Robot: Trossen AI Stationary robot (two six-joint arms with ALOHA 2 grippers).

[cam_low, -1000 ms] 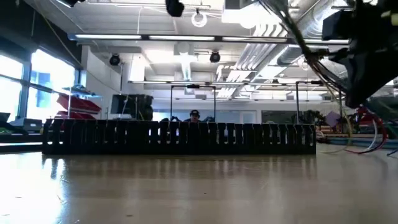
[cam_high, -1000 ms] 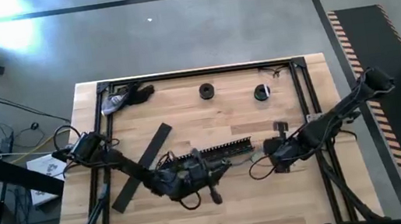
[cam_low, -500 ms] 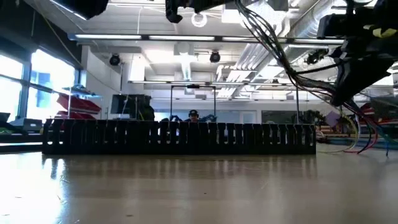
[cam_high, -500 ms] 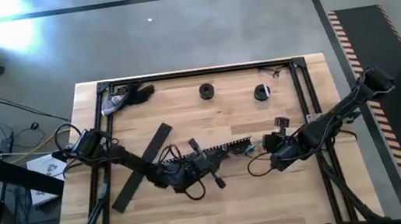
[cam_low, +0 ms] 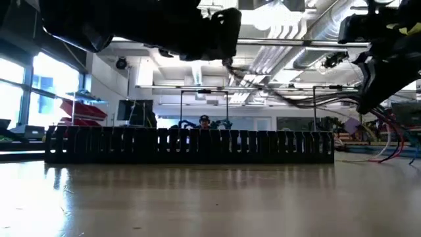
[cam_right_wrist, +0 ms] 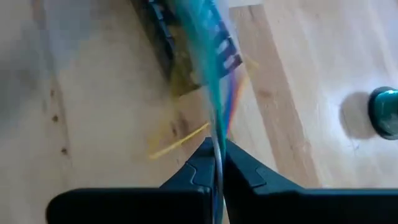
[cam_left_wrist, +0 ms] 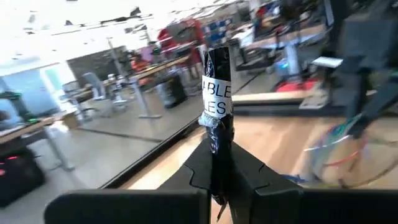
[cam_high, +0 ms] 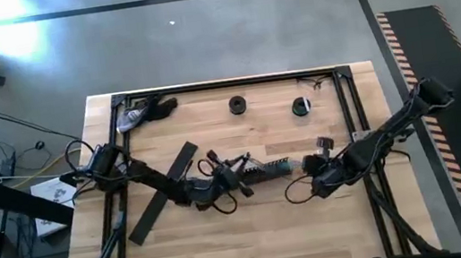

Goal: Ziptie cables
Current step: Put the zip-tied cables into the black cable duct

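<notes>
The cables [cam_low: 289, 100] are a thin dark bundle with teal, blue and orange wires. They sag in the air between my two grippers, above the black slotted channel [cam_high: 264, 171] that lies on the table's middle. My left gripper [cam_high: 238, 166] is shut on the bundle's black-taped, white-labelled end [cam_left_wrist: 216, 102]. My right gripper [cam_high: 306, 165], just past the channel's right end, is shut on the coloured wires [cam_right_wrist: 214, 93]. In the low view the channel [cam_low: 191, 146] stands on its long edge. My left gripper [cam_left_wrist: 219, 155] pinches the taped end of the bundle between its two fingers, just below the white label [cam_left_wrist: 215, 99]. The taped stub runs along the fingers and sticks out past their tips, clear of the table. My right gripper [cam_right_wrist: 216, 149] pinches the thin coloured wires [cam_right_wrist: 217, 134] between its fingertips, slanting down from the table's right. The wires run on from the tips over the channel's end [cam_right_wrist: 165, 37]. Loose coloured ends [cam_low: 389, 146] hang below the gripper.
A flat black bar [cam_high: 163, 193] lies slantwise left of the channel. Two small round things [cam_high: 237, 104] [cam_high: 301, 106] sit toward the far edge, and a grey and black object [cam_high: 143, 114] at the far left corner. Black frame rails [cam_high: 349, 103] border the tabletop.
My left gripper has gone toward the table's far edge and a little right, carrying the taped end. It has turned about, so the bundle now hangs in a shallow, near-level sag to my right gripper rather than sloping steeply.
</notes>
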